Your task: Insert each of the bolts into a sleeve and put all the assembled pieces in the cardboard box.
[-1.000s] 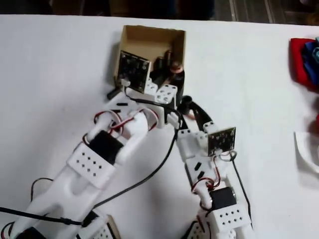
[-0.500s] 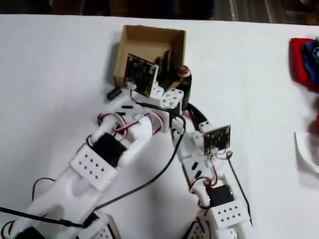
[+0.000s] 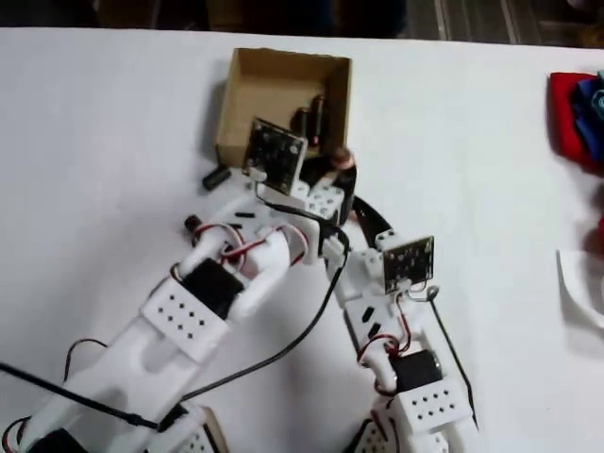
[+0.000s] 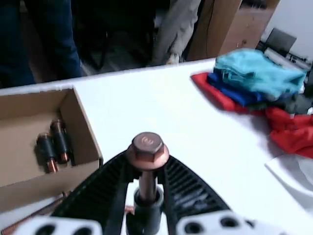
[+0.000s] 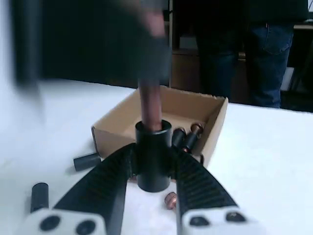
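Observation:
My left gripper [image 4: 146, 165] is shut on a copper hex-head bolt [image 4: 148, 147], held upright. The bolt's shaft [image 5: 150, 107] enters the top of a black sleeve [image 5: 154, 156], and my right gripper [image 5: 153, 169] is shut on that sleeve. In the high view the bolt head [image 3: 342, 159] sits just off the near right corner of the cardboard box [image 3: 247, 104], with the left gripper [image 3: 336, 177] over the right gripper [image 3: 352, 203]. The box [image 4: 78, 117] holds a few assembled pieces [image 4: 53, 146].
Loose black sleeves [image 3: 217, 176] [image 3: 193, 224] lie left of the grippers near the box. A loose copper bolt [image 5: 171, 199] rests on the table in front of the box. Red and blue cloths [image 3: 578, 109] lie at the right edge. A black cable [image 3: 283, 340] crosses between the arms.
The left arm has carried the bolt from over the box toward the near right, onto the sleeve in the right gripper. The right arm has shifted slightly.

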